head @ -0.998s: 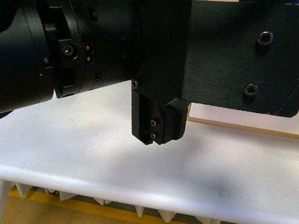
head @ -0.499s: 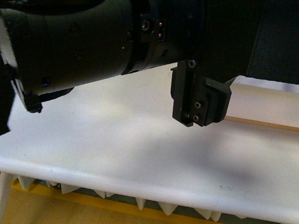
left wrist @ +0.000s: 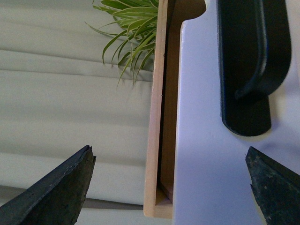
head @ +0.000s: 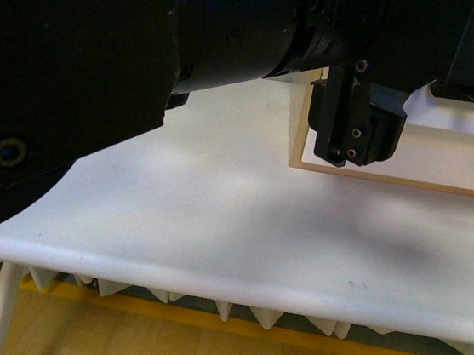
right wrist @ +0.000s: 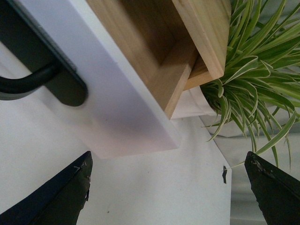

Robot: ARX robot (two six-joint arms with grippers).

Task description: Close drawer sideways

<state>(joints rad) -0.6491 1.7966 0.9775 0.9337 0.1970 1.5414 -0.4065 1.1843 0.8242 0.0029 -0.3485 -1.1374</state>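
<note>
**Both grippers spread wide at the drawer front**

Since both pairs of jaws stood spread with nothing between them, neither the left gripper [left wrist: 168,157] nor the right gripper [right wrist: 168,159] had hold of anything. Just beyond them was the drawer [left wrist: 201,140]. Its white front faced both wrist cameras, with the black handle [left wrist: 248,70] fixed across it. A pale wood side showed behind the front, so the drawer looked pulled out.

In the front view, what seemed to be its cabinet [head: 408,182] sat on the white table [head: 214,226] at about two o'clock, half hidden by a black arm [head: 105,60].

I judged the drawer light, stiff and not fragile. The painted front would be slippery, so a flat push on it or a grip on the handle would serve best. The small cabinet might slide under the push.

Counted: one drawer, one handle, one cabinet, one plant [right wrist: 253,61], two grippers, and two fingers [left wrist: 56,192] on each.
</note>
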